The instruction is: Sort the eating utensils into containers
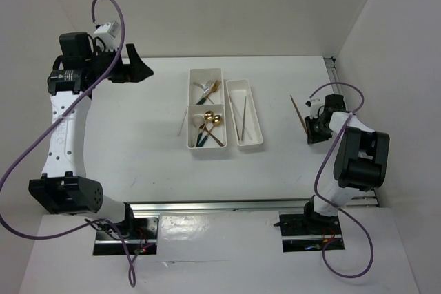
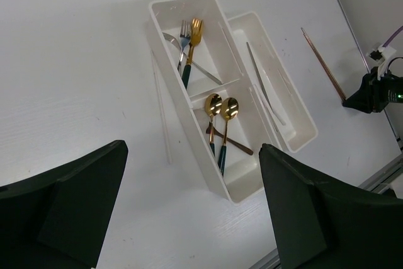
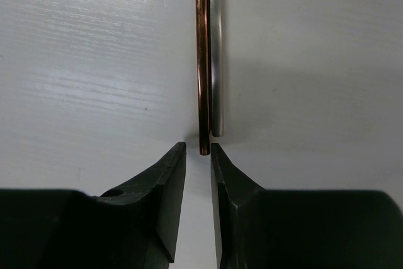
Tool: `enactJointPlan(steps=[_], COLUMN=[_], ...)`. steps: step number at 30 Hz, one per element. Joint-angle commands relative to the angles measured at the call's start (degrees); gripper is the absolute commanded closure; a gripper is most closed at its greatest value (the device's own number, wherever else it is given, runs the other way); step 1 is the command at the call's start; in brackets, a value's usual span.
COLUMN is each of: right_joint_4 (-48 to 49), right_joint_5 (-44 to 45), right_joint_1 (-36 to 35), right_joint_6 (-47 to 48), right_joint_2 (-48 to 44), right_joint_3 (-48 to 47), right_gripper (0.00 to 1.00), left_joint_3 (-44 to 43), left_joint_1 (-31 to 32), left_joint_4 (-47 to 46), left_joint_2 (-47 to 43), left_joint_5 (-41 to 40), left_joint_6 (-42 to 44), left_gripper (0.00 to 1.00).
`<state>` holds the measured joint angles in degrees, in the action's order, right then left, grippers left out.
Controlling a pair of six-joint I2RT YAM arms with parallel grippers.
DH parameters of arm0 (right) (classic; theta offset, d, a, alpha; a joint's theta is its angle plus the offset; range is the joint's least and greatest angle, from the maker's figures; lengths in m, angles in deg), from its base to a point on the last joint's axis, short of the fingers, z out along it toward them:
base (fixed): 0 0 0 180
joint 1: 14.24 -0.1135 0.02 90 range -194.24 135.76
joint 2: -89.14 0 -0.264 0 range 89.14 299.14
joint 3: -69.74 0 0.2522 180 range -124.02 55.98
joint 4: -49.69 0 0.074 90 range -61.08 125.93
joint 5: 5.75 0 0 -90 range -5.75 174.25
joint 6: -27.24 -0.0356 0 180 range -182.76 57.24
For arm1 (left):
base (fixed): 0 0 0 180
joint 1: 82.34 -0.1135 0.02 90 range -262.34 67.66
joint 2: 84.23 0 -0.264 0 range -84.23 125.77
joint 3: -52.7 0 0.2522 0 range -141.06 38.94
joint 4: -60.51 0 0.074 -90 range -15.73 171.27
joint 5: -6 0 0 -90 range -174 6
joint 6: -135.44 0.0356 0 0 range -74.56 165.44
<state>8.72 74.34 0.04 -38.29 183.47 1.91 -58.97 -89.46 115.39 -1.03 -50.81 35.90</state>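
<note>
Top view: right gripper (image 1: 318, 129) sits at the copper chopstick (image 1: 297, 109) on the counter (image 1: 138, 135), right of the narrow tray (image 1: 241, 82); left wrist: my left gripper (image 2: 194, 149) spread wide, empty; right wrist: jaws nearly closed about its very tip, grip I cannot confirm; so far out, it may pivot or slip free

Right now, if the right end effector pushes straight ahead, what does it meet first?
Probably the near end of the copper-coloured chopstick, lying just ahead of the right end effector, in line with its gap; a silver chopstick lies alongside. Depth is unclear.
</note>
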Motion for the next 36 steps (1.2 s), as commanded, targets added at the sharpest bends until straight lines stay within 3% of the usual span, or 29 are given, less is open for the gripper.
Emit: enactJointPlan(steps=[1, 13, 24, 36], right_joint_4=[0.49, -0.05, -1.28, 1.36], right_joint_5=[-0.54, -5.9, -8.9, 1.12], right_joint_1=[0.83, 1.36, -5.05, -6.29], right_joint_6=[-0.04, -1.18, -3.63, -7.33], right_joint_2=[1.56, 7.71, 10.79, 14.74], right_joint_3=[-1.92, -6.66, -9.39, -10.54], right_gripper=[0.7, 0.7, 0.76, 0.8], left_joint_3=[-2.64, -4.13, -4.13, -3.61], left_joint_1=[-0.44, -1.06, -2.64, -2.64], left_joint_4=[-1.57, -2.72, -2.72, -2.72], left_joint_2=[0.3, 2.06, 3.64, 3.64], left_joint_5=[1.79, 1.79, 1.79, 1.26], left_joint_6=[-1.36, -2.5, -3.03, -2.41], left_gripper=[0.0, 0.0, 0.0, 0.0])
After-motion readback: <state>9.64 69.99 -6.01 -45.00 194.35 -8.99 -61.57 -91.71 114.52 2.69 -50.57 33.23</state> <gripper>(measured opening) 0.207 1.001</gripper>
